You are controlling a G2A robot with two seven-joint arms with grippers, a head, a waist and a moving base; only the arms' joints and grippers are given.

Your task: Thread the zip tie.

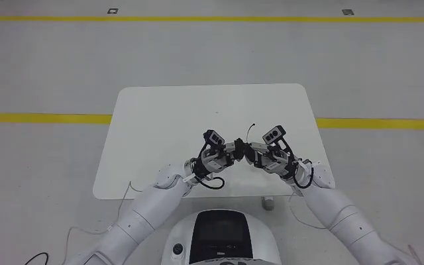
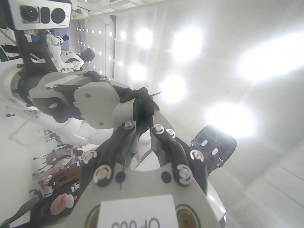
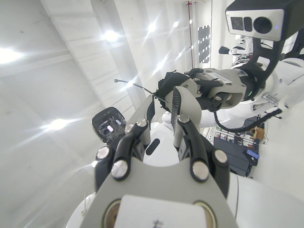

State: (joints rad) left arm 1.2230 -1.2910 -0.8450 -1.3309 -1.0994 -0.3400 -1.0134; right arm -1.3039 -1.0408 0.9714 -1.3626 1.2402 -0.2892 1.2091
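Both arms are raised above the white table (image 1: 165, 132), their grippers tip to tip. The zip tie (image 1: 251, 129) is a thin black strip sticking up and away from where they meet. In the right wrist view the zip tie (image 3: 137, 87) runs from its small free head down into my right gripper (image 3: 163, 96), which is closing on it. My left gripper (image 3: 167, 81), with black-covered tips, presses in at the same spot. In the left wrist view my left gripper (image 2: 143, 110) is shut on the tie, and a short piece of zip tie (image 2: 157, 93) pokes out past the right gripper (image 2: 133, 96).
The table top under the arms is bare white, its front edge close to the robot. Grey floor with yellow lines (image 1: 53, 118) surrounds the table on the far side and both flanks.
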